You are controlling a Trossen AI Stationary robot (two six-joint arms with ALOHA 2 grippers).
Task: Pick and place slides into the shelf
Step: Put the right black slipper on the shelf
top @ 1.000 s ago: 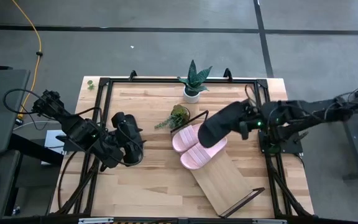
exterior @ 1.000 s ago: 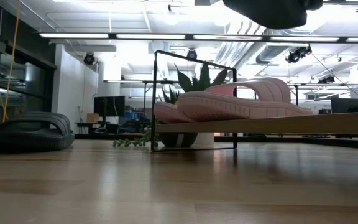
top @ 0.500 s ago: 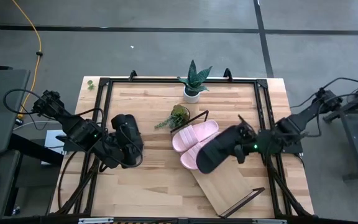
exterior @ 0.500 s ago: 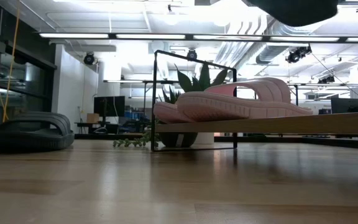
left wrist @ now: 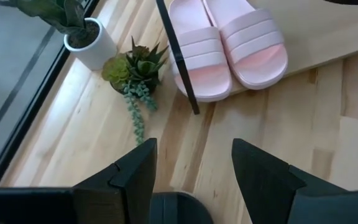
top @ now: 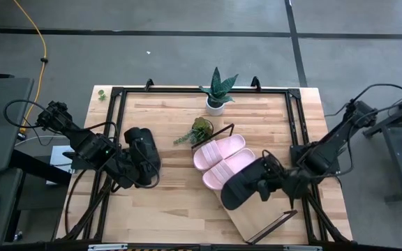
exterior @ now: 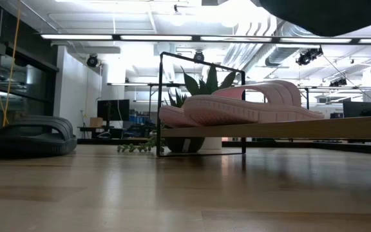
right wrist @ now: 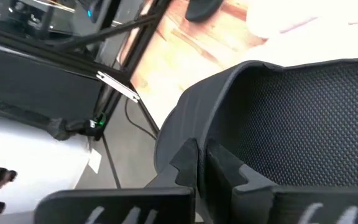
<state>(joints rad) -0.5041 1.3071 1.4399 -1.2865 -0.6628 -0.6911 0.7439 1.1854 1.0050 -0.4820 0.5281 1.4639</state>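
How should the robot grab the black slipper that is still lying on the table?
The black slide on the table lies flat, sole down, and the left gripper hovers open above it. Best come straight down and pinch its raised side edge near the heel, one finger inside the footbed and one outside.

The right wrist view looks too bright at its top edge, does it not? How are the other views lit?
Yes: in the right wrist view the pink slides are washed out to near white, while the black slide held in the right gripper shows its texture clearly. The low view is backlit by ceiling lamps, so that carried slide is only a dark shape. The high view is lit evenly.
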